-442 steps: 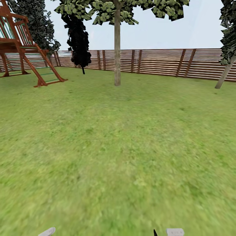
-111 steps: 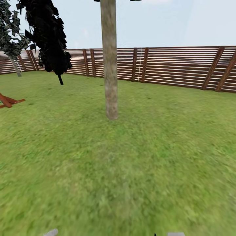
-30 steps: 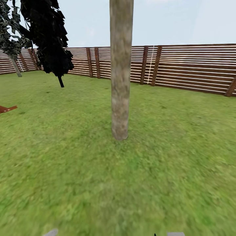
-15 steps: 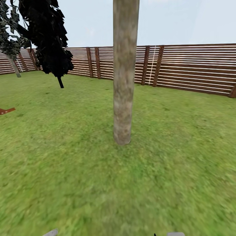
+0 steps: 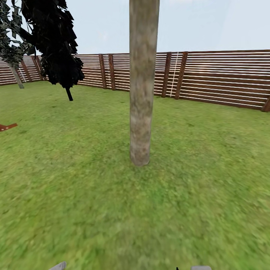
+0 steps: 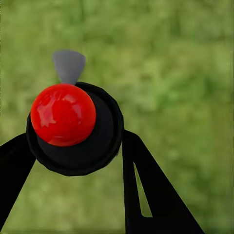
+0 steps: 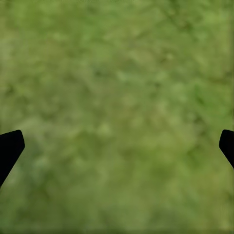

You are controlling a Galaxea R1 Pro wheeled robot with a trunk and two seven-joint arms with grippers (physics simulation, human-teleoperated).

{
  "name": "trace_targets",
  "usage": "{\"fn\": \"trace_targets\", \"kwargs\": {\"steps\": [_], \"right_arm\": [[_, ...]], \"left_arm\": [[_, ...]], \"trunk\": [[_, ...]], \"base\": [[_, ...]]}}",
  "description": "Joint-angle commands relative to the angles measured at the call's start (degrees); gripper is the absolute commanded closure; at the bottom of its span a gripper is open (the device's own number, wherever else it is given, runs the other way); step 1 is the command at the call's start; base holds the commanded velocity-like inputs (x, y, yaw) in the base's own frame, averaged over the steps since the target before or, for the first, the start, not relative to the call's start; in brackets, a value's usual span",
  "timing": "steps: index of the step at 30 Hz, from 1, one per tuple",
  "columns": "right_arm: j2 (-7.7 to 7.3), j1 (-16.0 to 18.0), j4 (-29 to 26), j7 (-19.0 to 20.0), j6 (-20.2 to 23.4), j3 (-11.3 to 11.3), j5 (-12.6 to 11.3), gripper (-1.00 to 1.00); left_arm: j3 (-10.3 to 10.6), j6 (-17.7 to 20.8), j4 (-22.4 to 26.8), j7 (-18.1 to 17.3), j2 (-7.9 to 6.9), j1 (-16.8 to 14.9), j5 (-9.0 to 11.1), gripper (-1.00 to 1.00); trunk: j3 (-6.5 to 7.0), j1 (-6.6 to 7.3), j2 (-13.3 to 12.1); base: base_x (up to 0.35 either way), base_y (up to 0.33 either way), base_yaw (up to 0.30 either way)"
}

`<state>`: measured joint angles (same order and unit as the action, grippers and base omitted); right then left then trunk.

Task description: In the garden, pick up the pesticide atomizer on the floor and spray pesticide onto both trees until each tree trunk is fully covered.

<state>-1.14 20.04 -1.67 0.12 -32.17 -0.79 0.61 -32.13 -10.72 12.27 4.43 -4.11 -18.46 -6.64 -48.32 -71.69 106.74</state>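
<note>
Head view: thick mottled tree trunk (image 5: 141, 86) stands upright in the centre of the frame, base on the lawn (image 5: 75, 187), top cut off by the upper edge. Brown slatted fence (image 5: 217, 78) runs across behind it. Dark-leaved tree (image 5: 56, 41) in the upper left, a paler thin-trunked tree (image 5: 13, 56) at the far left edge, and a red-brown wooden piece (image 5: 7, 126) on the grass at the left edge. Two small grey bits of the robot poke in at the bottom edge. Left wrist view gives what the head view lacks: left gripper (image 6: 73, 161) has its black fingers (image 6: 146, 190) closed around the pesticide atomizer (image 6: 73, 129), seen end-on as a dark round body with a red cap and a grey trigger tip above, blurred grass beyond. Right wrist view: right gripper (image 7: 117, 146) spread wide, black fingertips (image 7: 9, 148) at the two side edges, holding nothing, grass between them.
</note>
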Motion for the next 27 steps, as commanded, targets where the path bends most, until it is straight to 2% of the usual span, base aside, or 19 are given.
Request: {"fn": "trace_targets", "kwargs": {"steps": [1,8,10,11,12,13,14,15,16,17,18,19,20,21,22,24,26,27], "right_arm": [[0.00,0.0,0.0,0.1,0.0,0.0,0.0,-1.00],[-0.05,0.0,-1.6,0.2,0.0,-0.1,-0.1,-1.00],[0.06,0.0,-10.0,0.4,0.3,-0.1,-0.3,-1.00],[0.35,0.0,-15.8,0.4,1.4,-0.1,-0.3,-1.00],[2.85,0.2,-25.0,0.2,6.9,-0.1,-0.4,-1.00],[3.85,0.9,-28.6,0.1,10.1,-0.1,-0.4,-1.00],[5.86,3.1,-35.4,0.3,15.3,0.0,-0.5,-1.00],[7.69,4.4,-38.7,0.5,18.4,0.6,-0.5,-1.00],[8.95,5.4,-40.8,0.6,21.1,2.1,-0.4,-1.00],[9.79,6.8,-43.2,1.6,26.0,6.6,-0.3,-1.00],[10.04,8.1,-44.2,3.2,30.0,9.7,-0.3,-1.00],[10.16,9.2,-44.8,5.5,34.0,11.7,-0.2,-1.00],[10.10,10.5,-45.3,12.3,40.0,13.3,0.0,-1.00],[9.90,10.7,-45.5,17.0,41.4,13.6,0.3,-1.00],[9.55,10.9,-45.9,23.3,42.1,13.8,1.3,-1.00],[8.39,11.0,-46.5,36.1,42.6,13.9,4.5,-1.00],[7.49,11.0,-46.6,43.4,42.6,14.0,6.1,-1.00],[7.21,11.0,-46.6,44.5,42.6,14.0,6.3,-1.00]], "left_arm": [[0.0,0.0,0.0,0.0,0.03,0.0,-0.1,1.00],[0.2,0.1,1.0,0.0,-0.02,-0.6,-0.2,1.00],[2.1,0.1,1.3,0.0,-0.65,-0.8,-0.3,1.00],[3.7,0.2,2.0,0.0,-1.05,-0.9,-0.4,1.00],[6.8,0.3,4.9,0.0,-1.30,-1.0,-0.3,1.00],[8.1,0.3,6.1,0.0,-1.27,-1.1,-0.2,1.00],[10.7,0.6,8.1,-0.1,-1.27,-1.7,-0.2,1.00],[12.3,0.7,8.9,-0.7,-1.35,-2.4,-0.2,1.00],[13.3,0.8,9.2,-1.9,-1.44,-3.1,-0.3,1.00],[14.3,1.0,9.6,-5.2,-1.67,-4.0,-0.5,1.00],[15.1,1.4,9.7,-8.2,-2.06,-4.4,-1.0,1.00],[16.1,2.7,9.8,-11.7,-2.63,-4.6,-2.1,1.00],[17.6,7.0,10.1,-19.3,-3.47,-4.9,-5.9,1.00],[17.9,8.7,10.6,-23.3,-3.69,-5.5,-7.9,1.00],[18.1,9.6,11.1,-28.8,-3.83,-6.2,-10.3,1.00],[18.4,10.4,12.8,-40.7,-4.15,-6.8,-15.4,1.00],[18.4,10.7,15.7,-49.6,-4.36,-6.9,-21.2,1.00],[18.4,10.8,16.5,-51.2,-4.38,-7.0,-23.2,1.00]], "trunk": [[0.00,0.00,0.0],[0.00,0.00,0.0],[0.00,0.00,0.0],[0.00,0.00,0.0],[0.00,0.00,0.0],[0.00,0.00,0.0],[0.00,0.00,0.0],[0.00,0.00,0.0],[0.00,0.00,0.0],[0.00,0.00,0.0],[0.00,0.00,0.0],[0.00,0.00,0.0],[0.00,0.00,0.0],[0.00,0.00,0.0],[0.00,0.00,0.0],[0.00,0.00,0.0],[0.00,0.00,0.0],[0.00,0.00,0.0]], "base": [[0.000,0.000,0.000],[0.000,0.000,0.000],[0.000,0.000,0.000],[0.000,0.000,0.000],[0.000,0.000,0.000],[0.000,0.000,0.000],[0.000,0.000,0.000],[0.000,0.000,0.000],[0.000,0.000,0.000],[0.000,0.000,0.000],[0.000,0.000,0.000],[0.000,0.000,0.000],[0.000,0.000,0.000],[0.000,0.000,0.000],[0.000,0.000,0.000],[0.000,0.000,0.000],[0.000,0.000,0.000],[0.000,0.000,0.000]]}}
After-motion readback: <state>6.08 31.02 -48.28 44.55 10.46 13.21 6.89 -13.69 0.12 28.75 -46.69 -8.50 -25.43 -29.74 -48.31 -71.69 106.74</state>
